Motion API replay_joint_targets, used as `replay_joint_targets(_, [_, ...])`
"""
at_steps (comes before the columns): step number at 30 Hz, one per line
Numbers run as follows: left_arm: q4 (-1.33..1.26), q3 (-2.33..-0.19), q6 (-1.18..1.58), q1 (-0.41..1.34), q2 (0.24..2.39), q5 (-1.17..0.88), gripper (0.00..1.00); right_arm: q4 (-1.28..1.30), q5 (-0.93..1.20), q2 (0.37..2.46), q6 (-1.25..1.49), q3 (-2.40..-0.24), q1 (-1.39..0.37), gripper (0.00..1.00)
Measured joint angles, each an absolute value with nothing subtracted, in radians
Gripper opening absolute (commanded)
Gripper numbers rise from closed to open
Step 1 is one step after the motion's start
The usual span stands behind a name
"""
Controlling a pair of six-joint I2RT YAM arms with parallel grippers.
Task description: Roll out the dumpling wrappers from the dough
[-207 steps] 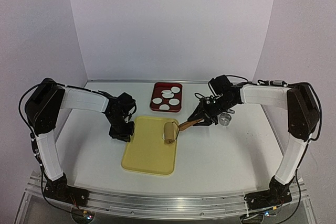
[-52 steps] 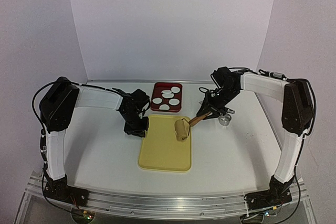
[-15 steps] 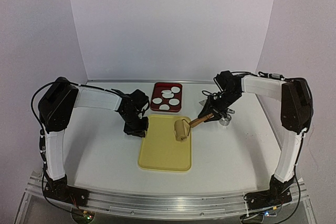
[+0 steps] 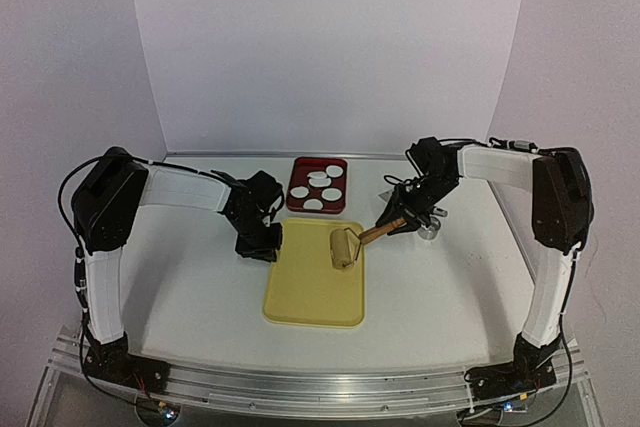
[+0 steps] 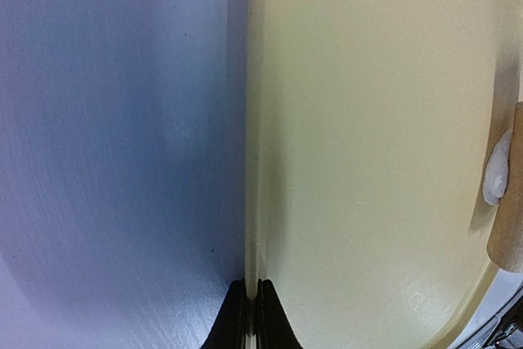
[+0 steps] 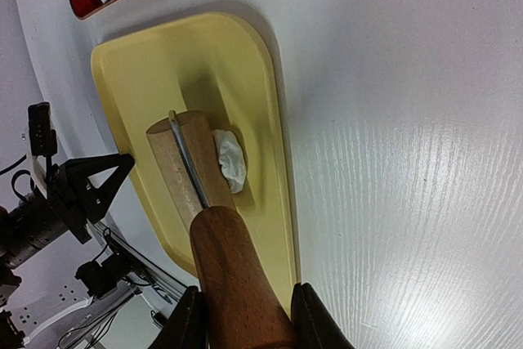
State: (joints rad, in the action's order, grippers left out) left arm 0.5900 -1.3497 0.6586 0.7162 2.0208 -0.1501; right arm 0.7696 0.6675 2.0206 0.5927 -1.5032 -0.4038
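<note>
Dough (image 6: 230, 159) lies as a small white lump on the yellow board (image 4: 305, 292), pressed against the side of the wooden drum of the rolling pin (image 4: 344, 247), near the board's 1 o'clock corner in the top view. The drum rests on the board, and its handle slants out over the board's edge toward 2 o'clock. The right gripper (image 6: 245, 324) has that handle between its fingers (image 6: 189, 326), one on each side and both against the wood, closed only as far as the handle's width allows. The left gripper (image 5: 252, 320) sits at the board's 10 o'clock corner, its fingertips drawn together on the raised rim (the rim runs straight up from between them in the wrist view), so it is pinching the board's edge. Six dumpling wrappers (image 4: 318, 179), flat white rounds, lie in the red tray (image 4: 300, 167) at 12 o'clock of the board, just beyond its far edge. A small metal ring cutter (image 4: 428, 230) stands on the white table (image 4: 180, 287) at 3 o'clock of the rolling pin, just past the right gripper.
</note>
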Motion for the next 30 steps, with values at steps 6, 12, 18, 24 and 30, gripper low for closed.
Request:
replay_joint_targets(6, [0.575,-1.338,0.659,0.716,2.015,-0.150,0.00,0.766,0.672,2.026,0.599,-1.503,-0.404,0.00])
replay_joint_targets(12, [0.573,-1.336,0.658,0.716,2.014,-0.150,0.00,0.764,0.676,2.033,0.603,-1.504,-0.404,0.00])
replay_joint_targets(18, [0.573,-1.336,0.658,0.716,2.014,-0.150,0.00,0.762,0.677,2.040,0.606,-1.505,-0.404,0.00])
replay_joint_targets(24, [0.570,-1.335,0.658,0.716,2.013,-0.151,0.00,0.762,0.678,2.046,0.607,-1.510,-0.405,0.00])
replay_joint_targets(30, [0.568,-1.333,0.657,0.716,2.012,-0.153,0.00,0.765,0.684,2.058,0.607,-1.521,-0.406,0.00])
